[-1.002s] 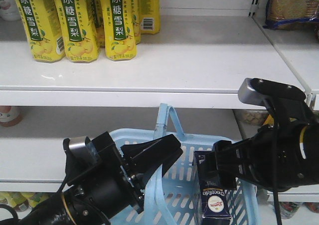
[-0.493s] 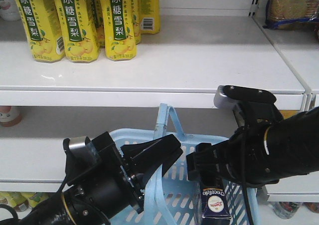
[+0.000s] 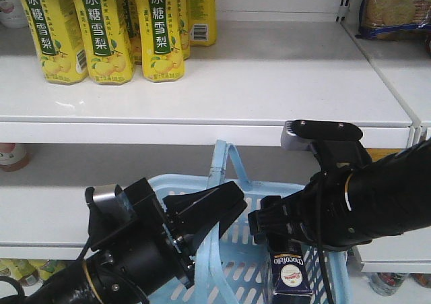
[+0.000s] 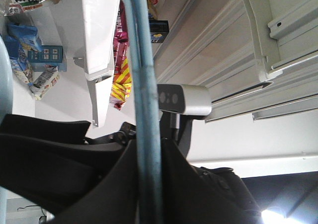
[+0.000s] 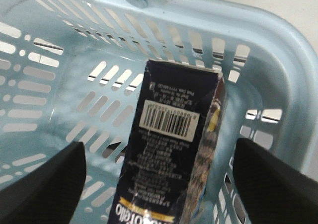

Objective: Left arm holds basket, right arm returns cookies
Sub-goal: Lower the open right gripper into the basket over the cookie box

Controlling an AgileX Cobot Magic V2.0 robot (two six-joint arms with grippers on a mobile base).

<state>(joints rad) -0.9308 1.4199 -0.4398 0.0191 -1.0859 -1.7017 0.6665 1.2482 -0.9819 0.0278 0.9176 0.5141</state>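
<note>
The pale blue basket (image 3: 246, 235) hangs in front of the shelves, and its hoop handle (image 4: 144, 110) runs up between the jaws of my left gripper (image 4: 149, 184), which is shut on it. The cookies (image 5: 171, 149), a dark navy carton with a white barcode label, stand on end inside the basket (image 5: 59, 85) against its right wall. My right gripper (image 5: 159, 149) is open, one black finger (image 5: 44, 184) on each side of the carton with a gap to it. From the front, the right gripper (image 3: 269, 220) sits just above the cookies (image 3: 289, 277).
Several yellow drink bottles (image 3: 101, 31) stand at the back left of the white upper shelf (image 3: 269, 81). A biscuit pack (image 3: 394, 7) sits on the neighbouring shelf at top right. The shelf's front edge (image 3: 202, 132) runs just above the basket handle (image 3: 219, 162).
My right arm has swung left and lowered over the basket, bringing its open fingers to either side of the carton. The left arm and basket have stayed still.
</note>
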